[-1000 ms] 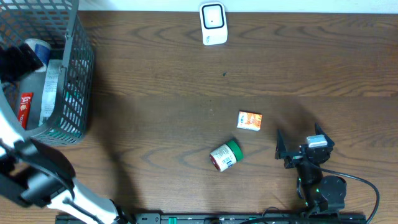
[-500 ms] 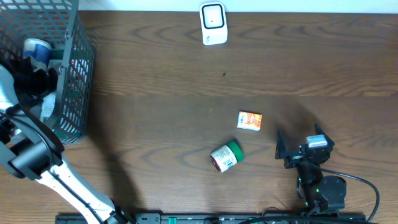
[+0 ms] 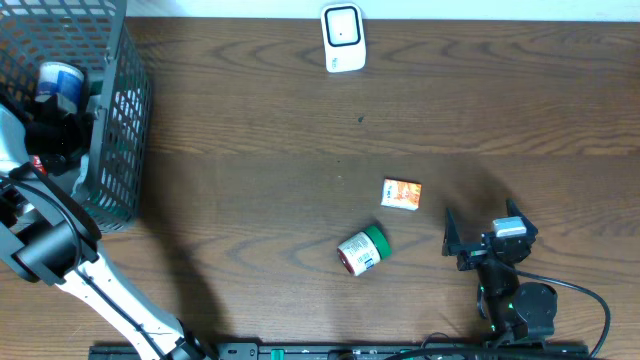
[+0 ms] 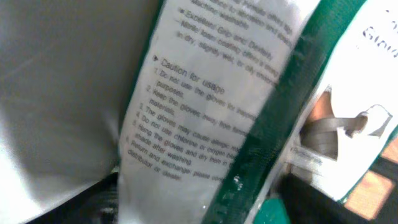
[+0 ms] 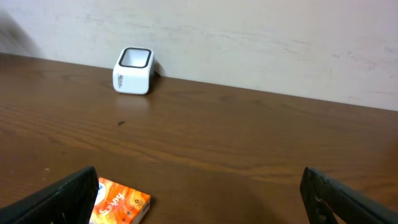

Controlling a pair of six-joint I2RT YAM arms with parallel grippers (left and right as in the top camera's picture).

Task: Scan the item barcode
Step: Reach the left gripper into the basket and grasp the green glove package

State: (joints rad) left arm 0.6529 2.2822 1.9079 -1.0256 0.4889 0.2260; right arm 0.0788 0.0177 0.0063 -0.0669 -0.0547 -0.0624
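Observation:
My left gripper [image 3: 55, 130] reaches down into the grey wire basket [image 3: 125, 110] at the table's left end. In the left wrist view a white plastic glove packet [image 4: 205, 93] with a green stripe fills the frame and lies between the dark fingers [image 4: 93, 199] of the left gripper [image 4: 199, 208]. The jaws stand wide; whether they touch the packet I cannot tell. No barcode shows on it. The white scanner [image 3: 342, 38] stands at the back edge and also shows in the right wrist view [image 5: 133, 70]. My right gripper [image 3: 482, 222] rests open near the front right, empty [image 5: 199, 199].
An orange box [image 3: 402, 194] lies mid-table, just left of my right gripper [image 5: 121, 204]. A green-capped jar [image 3: 362, 250] lies on its side in front of it. A white can [image 3: 60, 82] with a blue band sits in the basket beside my left arm.
The left arm has gone deeper into the basket and its jaws have narrowed a little around the packet. The right arm has not moved.

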